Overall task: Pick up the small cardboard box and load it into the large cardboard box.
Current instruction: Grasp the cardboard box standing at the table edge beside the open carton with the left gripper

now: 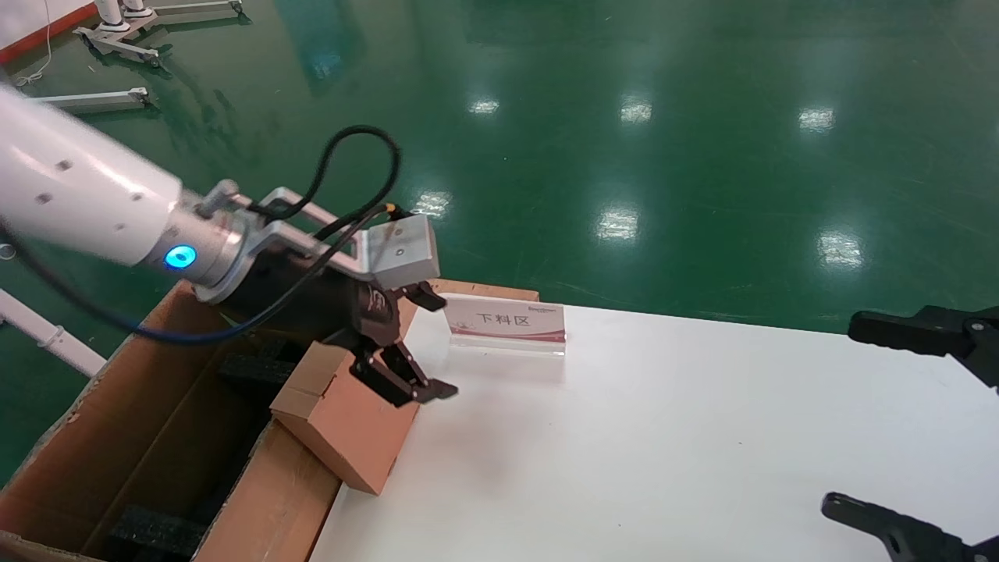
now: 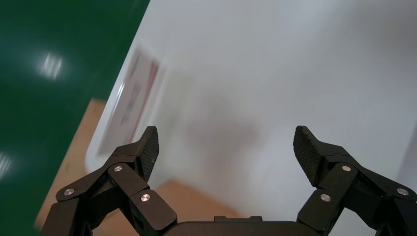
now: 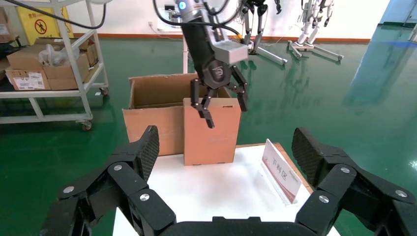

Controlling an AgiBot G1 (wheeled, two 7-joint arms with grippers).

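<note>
A small cardboard box (image 1: 343,425) sits upright at the edge of a white desk (image 1: 663,437), next to the large cardboard box (image 1: 101,437) beside that desk. The left end effector (image 1: 406,375) hangs over the small carton's upper face on the desk side, its fingers spread wide and gripping nothing; the left wrist view shows both ribbed pads (image 2: 150,147) apart with only desk surface between them. Black foam pieces (image 1: 152,531) lie inside the large carton, which stands open with its flaps up. An acrylic sign with Chinese characters (image 1: 506,321) stands on the desk just beyond the small carton. The right end effector (image 1: 897,421) waits at the desk's opposite edge, well apart from the small carton, its fingers also wide and empty.
</note>
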